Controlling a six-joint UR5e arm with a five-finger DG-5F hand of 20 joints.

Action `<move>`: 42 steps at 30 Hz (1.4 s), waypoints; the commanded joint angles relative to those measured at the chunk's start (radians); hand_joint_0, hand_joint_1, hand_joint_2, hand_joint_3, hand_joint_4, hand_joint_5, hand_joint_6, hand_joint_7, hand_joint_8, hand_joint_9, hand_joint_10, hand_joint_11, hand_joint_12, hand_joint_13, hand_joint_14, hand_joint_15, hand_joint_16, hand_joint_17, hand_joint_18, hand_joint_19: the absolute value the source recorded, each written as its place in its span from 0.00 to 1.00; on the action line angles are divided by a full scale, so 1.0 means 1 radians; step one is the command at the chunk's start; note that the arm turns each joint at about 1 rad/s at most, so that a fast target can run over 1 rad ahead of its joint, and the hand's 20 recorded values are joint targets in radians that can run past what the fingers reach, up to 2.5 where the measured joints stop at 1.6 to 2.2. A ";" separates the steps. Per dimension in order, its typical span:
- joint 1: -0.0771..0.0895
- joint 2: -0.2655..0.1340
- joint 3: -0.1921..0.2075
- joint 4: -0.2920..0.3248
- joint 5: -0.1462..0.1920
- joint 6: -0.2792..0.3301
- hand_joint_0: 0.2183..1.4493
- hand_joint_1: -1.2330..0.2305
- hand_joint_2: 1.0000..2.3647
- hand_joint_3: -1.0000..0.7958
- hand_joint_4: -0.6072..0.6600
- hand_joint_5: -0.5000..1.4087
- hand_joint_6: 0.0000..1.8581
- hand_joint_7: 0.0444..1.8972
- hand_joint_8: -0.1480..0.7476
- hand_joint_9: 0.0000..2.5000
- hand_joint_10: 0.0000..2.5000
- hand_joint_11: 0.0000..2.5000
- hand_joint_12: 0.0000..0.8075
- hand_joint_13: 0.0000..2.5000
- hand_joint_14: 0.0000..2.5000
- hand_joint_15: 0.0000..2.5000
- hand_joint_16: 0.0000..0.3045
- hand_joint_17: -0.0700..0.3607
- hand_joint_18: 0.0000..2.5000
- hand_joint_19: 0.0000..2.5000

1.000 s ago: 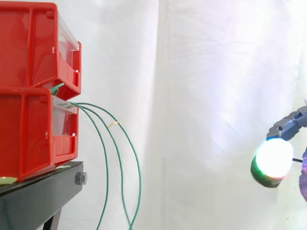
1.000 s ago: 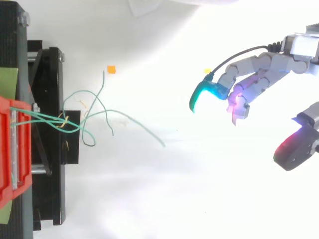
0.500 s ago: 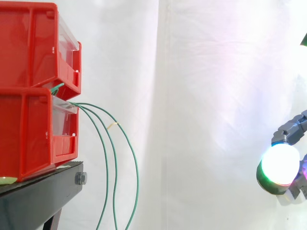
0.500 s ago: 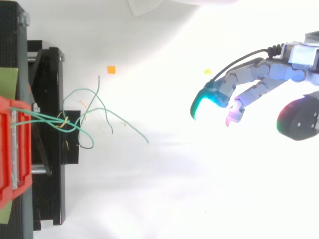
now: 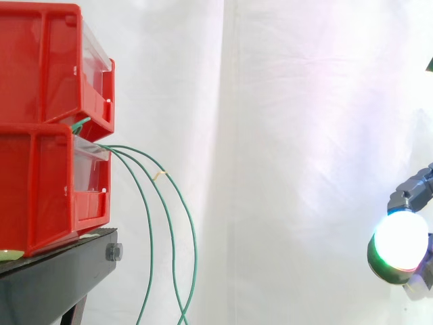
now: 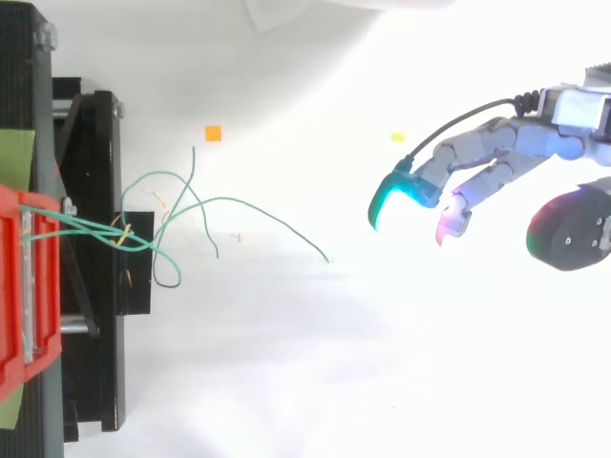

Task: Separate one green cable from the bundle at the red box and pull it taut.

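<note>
Three green cables [image 5: 166, 203] come out between the two stacked red bins [image 5: 47, 128] and hang in loose arcs off the front of the black stand [image 5: 61, 271]. From above, the cables [image 6: 172, 219] fan out from the red bin [image 6: 24, 286], and the longest one ends free at about the middle of the floor [image 6: 325, 258]. My hand [image 6: 496, 157] is far to the right of them, open, fingers relaxed and slightly bent, holding nothing. Its glowing fingertip [image 5: 400, 242] shows at the right edge in the side view.
A white curtain [image 5: 291, 101] hangs behind everything. Small orange [image 6: 213, 134] and yellow [image 6: 397, 137] markers lie on the white floor. The black stand [image 6: 91, 258] carries the bins at the left.
The hand has drifted slightly right and lower. The loose cables are swinging; the longest free end has moved out to the right again.
</note>
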State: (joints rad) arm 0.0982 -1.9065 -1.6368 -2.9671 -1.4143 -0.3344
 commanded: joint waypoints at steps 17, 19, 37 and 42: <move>0.000 0.001 0.000 0.014 0.002 0.000 0.15 0.73 0.00 0.28 0.63 0.16 0.27 0.38 0.54 0.30 0.01 0.28 0.40 0.16 0.00 0.15 0.14 0.39 0.08 0.23; 0.000 0.000 0.000 0.016 0.000 0.000 0.15 0.73 0.00 0.28 0.63 0.16 0.27 0.38 0.54 0.30 0.01 0.28 0.40 0.16 0.00 0.15 0.14 0.39 0.09 0.23; 0.000 0.000 0.000 0.013 0.011 -0.005 0.15 0.72 0.00 0.28 0.64 0.16 0.27 0.38 0.55 0.31 0.01 0.28 0.42 0.18 0.01 0.17 0.15 0.39 0.11 0.24; 0.000 0.000 0.000 -0.001 0.009 -0.005 0.15 0.72 0.00 0.28 0.64 0.16 0.27 0.38 0.55 0.32 0.01 0.29 0.42 0.19 0.01 0.17 0.15 0.39 0.11 0.24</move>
State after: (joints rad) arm 0.0982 -1.9067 -1.6368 -2.9600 -1.4037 -0.3388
